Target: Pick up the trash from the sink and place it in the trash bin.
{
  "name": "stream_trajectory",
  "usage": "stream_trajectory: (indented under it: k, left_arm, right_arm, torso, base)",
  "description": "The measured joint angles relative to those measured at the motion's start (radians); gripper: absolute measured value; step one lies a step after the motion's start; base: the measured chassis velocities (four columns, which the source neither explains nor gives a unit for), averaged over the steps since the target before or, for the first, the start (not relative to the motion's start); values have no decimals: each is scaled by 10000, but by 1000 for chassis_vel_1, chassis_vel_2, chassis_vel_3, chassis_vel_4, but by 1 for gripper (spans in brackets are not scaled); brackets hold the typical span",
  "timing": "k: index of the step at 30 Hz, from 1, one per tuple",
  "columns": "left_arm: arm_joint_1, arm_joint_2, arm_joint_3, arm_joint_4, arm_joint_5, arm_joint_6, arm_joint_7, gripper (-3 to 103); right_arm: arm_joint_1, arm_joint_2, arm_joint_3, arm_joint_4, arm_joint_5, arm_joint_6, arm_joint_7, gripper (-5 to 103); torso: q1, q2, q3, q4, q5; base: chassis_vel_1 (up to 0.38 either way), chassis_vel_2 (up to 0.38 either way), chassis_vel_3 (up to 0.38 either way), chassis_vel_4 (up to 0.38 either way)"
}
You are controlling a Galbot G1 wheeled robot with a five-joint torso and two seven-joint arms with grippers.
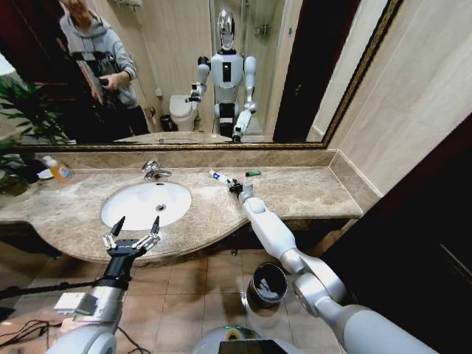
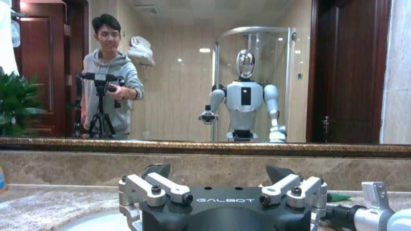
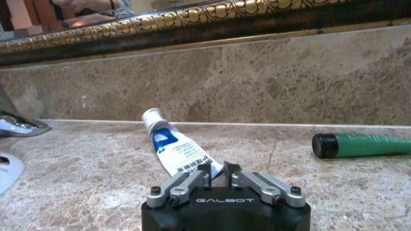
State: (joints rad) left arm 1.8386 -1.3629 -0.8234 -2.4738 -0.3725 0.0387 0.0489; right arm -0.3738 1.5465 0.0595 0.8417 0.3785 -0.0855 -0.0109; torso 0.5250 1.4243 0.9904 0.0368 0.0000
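Right gripper closing on flat crimped end of blue-and-white tube, atop glossy veined marble countertop.

Right arm stretched forward, right gripper fingers closing; left gripper hovers high, fingers spread.

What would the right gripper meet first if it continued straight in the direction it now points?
The right gripper already sits at the near end of the blue-and-white tube, fingers nearly closed there. Going straight on, it would push along that tube; behind it stands the marble backsplash.
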Motion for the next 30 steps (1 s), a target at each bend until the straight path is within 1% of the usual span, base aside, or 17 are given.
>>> stream_trajectory:
  k: [2,3,4,6,16,22,24,26,27,30]
  left_arm:
    - [0,0,0,0,0,0,0,100]
    - [0,0,0,0,0,0,0,100]
    - [0,0,0,0,0,0,0,100]
    - [0,0,0,0,0,0,0,100]
    - [0,0,0,0,0,0,0,100]
    - [0,0,0,0,0,0,-1,100]
    - [0,0,0,0,0,0,0,100]
    - [0,0,0,0,0,0,-1,100]
    - [0,0,0,0,0,0,-1,100]
    - [0,-1,-1,0,0,0,-2,100]
  right_arm:
    - [-67,-46,16,140,15,-38,1,4]
    - [-67,-46,16,140,15,-38,1,4]
    - [-119,-84,30,241,26,-64,6,2]
    - [-224,-159,46,425,62,-108,17,0]
    - [-700,-572,153,1412,299,-288,101,0]
    - [-1330,-964,560,2742,211,-199,168,0]
    - [-1565,-1178,703,3325,416,-218,187,0]
    - [-1812,-1368,828,3958,812,-406,252,0]
    - [-1812,-1368,828,3958,812,-406,252,0]
    - [-2413,-1819,1149,5334,1192,-638,321,0]
  torso:
    - [0,0,0,0,0]
    - [0,0,0,0,0]
    - [0,0,0,1,0]
    - [0,0,1,1,0]
    - [1,-1,1,0,0]
    - [0,-2,1,-1,1]
    - [0,-2,0,0,0]
    - [1,-2,0,0,-1]
    - [1,-2,0,0,-1]
    - [1,-2,0,1,0]
  base:
    - [0,0,0,0]
    - [0,0,0,0]
    - [0,0,0,0]
    - [0,0,0,0]
    - [0,0,0,0]
    - [0,0,0,0]
    - [0,0,0,0]
    - [0,0,0,0]
    - [0,0,0,0]
    - [0,0,0,0]
